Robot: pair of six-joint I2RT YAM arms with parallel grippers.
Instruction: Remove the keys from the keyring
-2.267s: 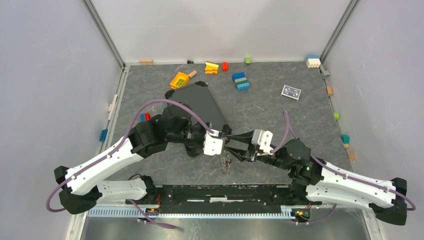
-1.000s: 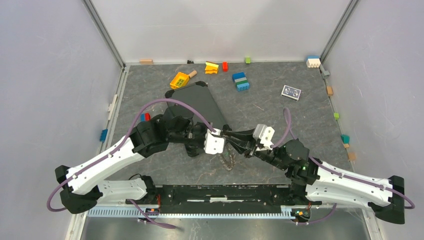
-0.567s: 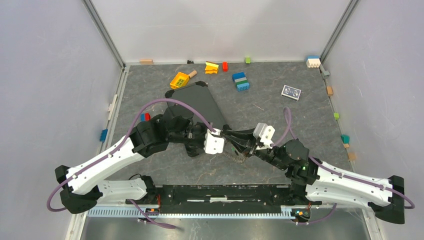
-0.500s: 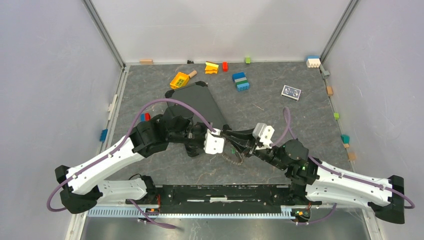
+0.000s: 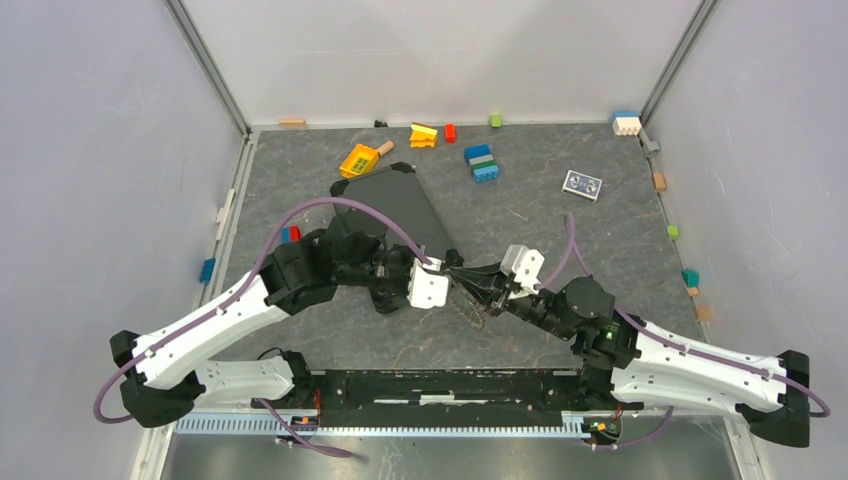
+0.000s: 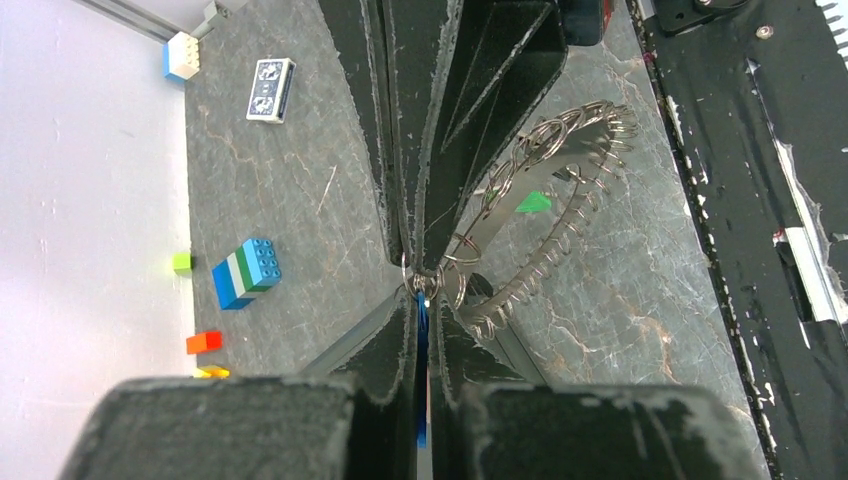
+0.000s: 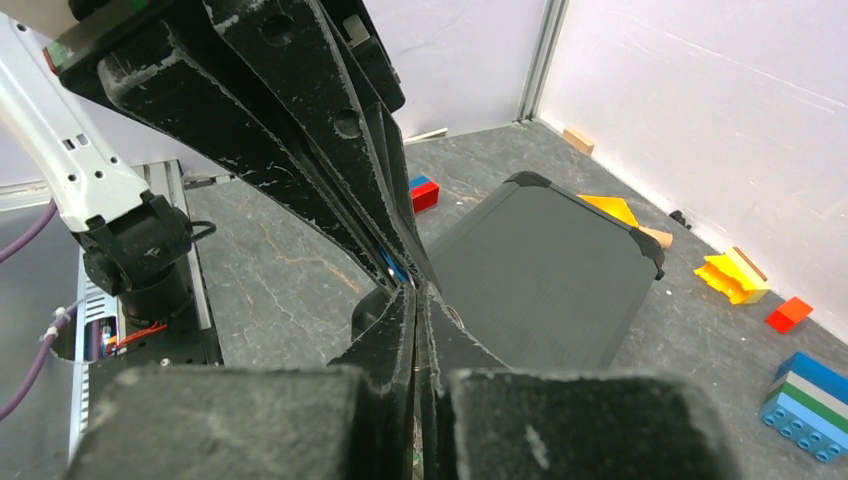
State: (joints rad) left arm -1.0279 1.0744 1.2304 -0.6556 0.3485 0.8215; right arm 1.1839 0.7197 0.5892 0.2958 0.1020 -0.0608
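Right gripper (image 5: 474,284) has snapped shut since a second ago, its tips meeting the left gripper (image 5: 450,270) at the centre of the table (image 5: 560,240). Left fingers pinch the blue-headed key (image 6: 421,335); what the right pinches is hidden. The keyring (image 6: 520,172), fringed with keys (image 6: 578,125), hangs at their 5 o'clock.

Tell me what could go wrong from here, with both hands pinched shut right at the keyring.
Left hand and right hand meet tip to tip, so a pull could make them collide or slip.
The keyring seems to hang free over the table; a slip would drop all the keys.
Only a blue sliver shows between the left fingers, so that grip looks thin.
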